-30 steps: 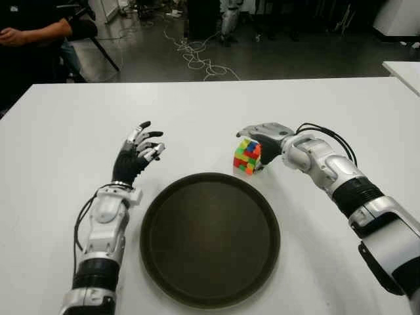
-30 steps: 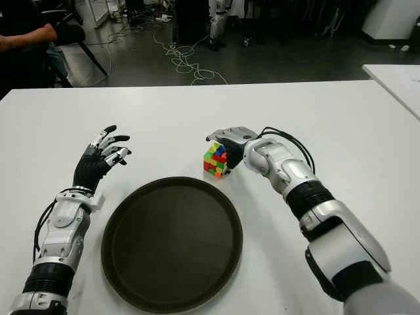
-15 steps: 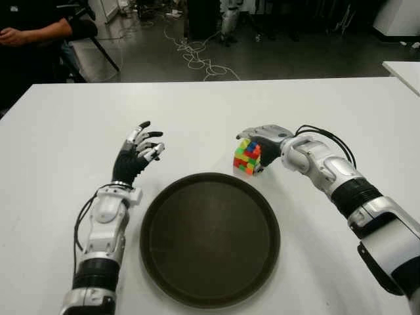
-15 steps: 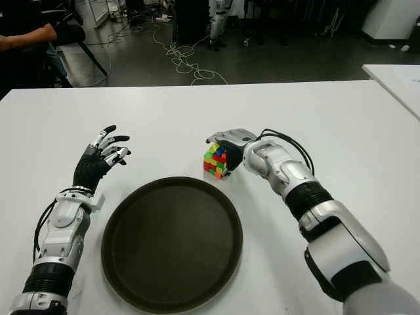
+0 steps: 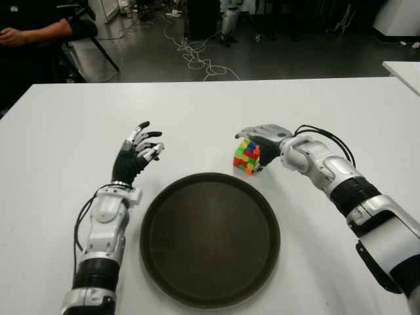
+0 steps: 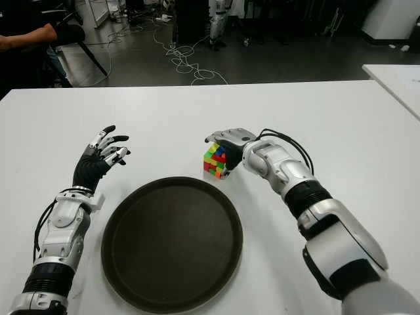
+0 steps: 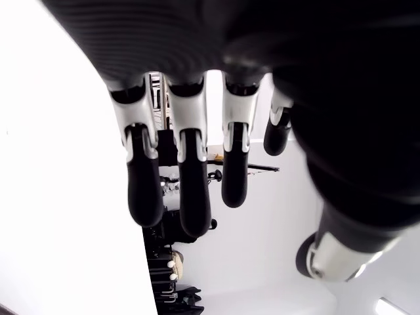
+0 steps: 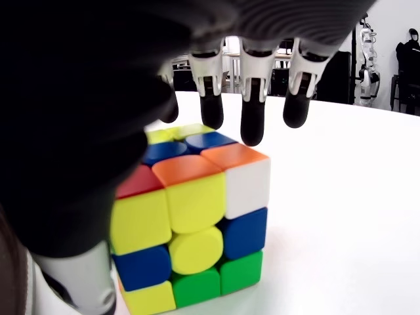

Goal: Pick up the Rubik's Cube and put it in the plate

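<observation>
White tabletop (image 5: 59, 138) fills most of the scene, and behind its far edge is a dark grey floor with loose white cables (image 5: 197, 56). At the far left corner a person in dark clothes (image 5: 29, 29) sits, only partly in view.

On the near middle of the tabletop lies a round dark brown plate (image 5: 210, 239) with a low rim, and nothing is inside it. The multicoloured Rubik's Cube (image 5: 247, 157) stands on the tabletop just beyond the far right edge of the plate, very close to the rim but outside it. It shows yellow, green, red, blue and orange stickers.

The right hand (image 5: 261, 141) is directly at the cube, on its right and far side. In the right wrist view the dark fingers (image 8: 252, 121) hang over the top far edge of the cube (image 8: 190, 216), extended rather than curled, and the thumb is close beside the other side. The cube rests on the tabletop, so the hand is around it but does not grip it.

The left hand (image 5: 136, 156) shows to the left of the plate, raised, with the palm turned inward. Its fingers (image 7: 193, 190) are spread and relaxed and hold nothing.
</observation>
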